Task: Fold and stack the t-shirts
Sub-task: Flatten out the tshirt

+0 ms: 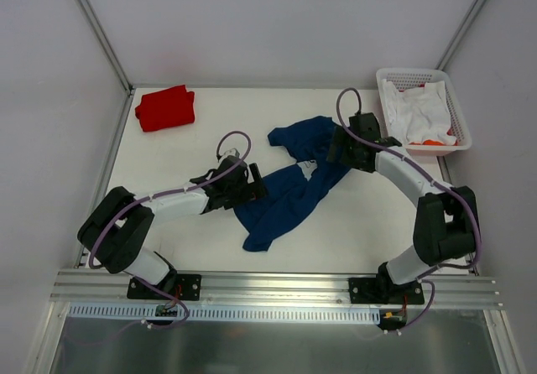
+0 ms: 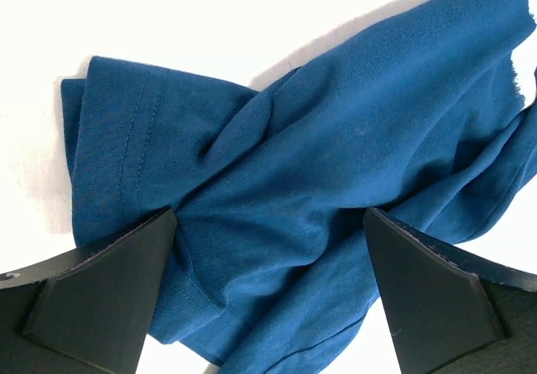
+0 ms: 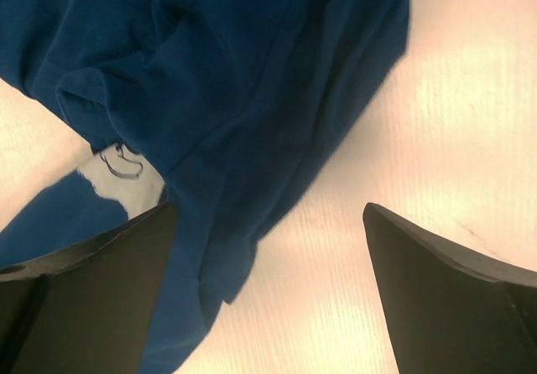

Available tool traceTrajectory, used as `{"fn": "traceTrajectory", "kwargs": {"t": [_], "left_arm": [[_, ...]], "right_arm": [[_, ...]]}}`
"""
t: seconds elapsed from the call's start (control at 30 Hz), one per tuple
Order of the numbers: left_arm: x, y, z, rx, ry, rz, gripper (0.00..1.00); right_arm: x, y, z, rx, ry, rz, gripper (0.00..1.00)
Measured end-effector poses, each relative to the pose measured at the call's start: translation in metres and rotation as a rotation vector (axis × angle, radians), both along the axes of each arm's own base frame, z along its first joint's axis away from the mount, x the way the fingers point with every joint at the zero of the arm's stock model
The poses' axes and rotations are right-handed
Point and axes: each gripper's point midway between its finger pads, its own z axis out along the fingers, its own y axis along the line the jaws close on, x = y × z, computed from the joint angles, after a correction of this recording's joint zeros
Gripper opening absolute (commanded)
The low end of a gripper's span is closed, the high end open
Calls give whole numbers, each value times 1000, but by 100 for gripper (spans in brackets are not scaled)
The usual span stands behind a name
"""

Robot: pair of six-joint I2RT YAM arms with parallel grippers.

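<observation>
A navy blue t-shirt (image 1: 289, 181) lies crumpled across the middle of the table, a sliver of its white print (image 1: 307, 168) showing. A red t-shirt (image 1: 165, 107) sits folded at the far left corner. My left gripper (image 1: 258, 183) hovers at the blue shirt's left edge, open, with bunched blue cloth (image 2: 277, 181) spread between its fingers (image 2: 101, 294). My right gripper (image 1: 337, 152) is open at the shirt's right edge. In the right wrist view the blue cloth (image 3: 210, 80) reaches only the left finger (image 3: 84, 298), and bare table lies only in the right half of the gap between the tips.
A white plastic basket (image 1: 453, 110) holding white and orange cloth (image 1: 419, 114) stands at the far right corner. The table (image 1: 210, 127) is white, with metal frame rails along its sides and front.
</observation>
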Motion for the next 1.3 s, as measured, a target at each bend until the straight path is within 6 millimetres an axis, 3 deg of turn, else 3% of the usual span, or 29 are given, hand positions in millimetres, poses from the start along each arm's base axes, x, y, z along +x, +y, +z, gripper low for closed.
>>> {"fn": "traceTrajectory", "kwargs": {"t": [0.27, 0.47, 0.53, 0.7, 0.97, 1.07, 1.3], "left_arm": [[-4, 4, 0, -2, -4, 0, 99], [-5, 5, 0, -2, -5, 1, 99], [-6, 5, 0, -2, -5, 0, 99], [-6, 6, 0, -1, -5, 2, 99], [-2, 16, 0, 3, 2, 28, 99], [3, 25, 0, 4, 4, 55, 99], [19, 53, 0, 18, 0, 129, 99]], "right_arm": [[46, 33, -20, 2, 32, 79, 98], [78, 47, -25, 11, 12, 108, 98], [80, 48, -34, 9, 24, 109, 98], [70, 47, -69, 10, 74, 104, 98], [61, 48, -66, 68, -7, 65, 98], [42, 45, -65, 84, -10, 50, 98], [-25, 40, -67, 83, 29, 34, 98]]}}
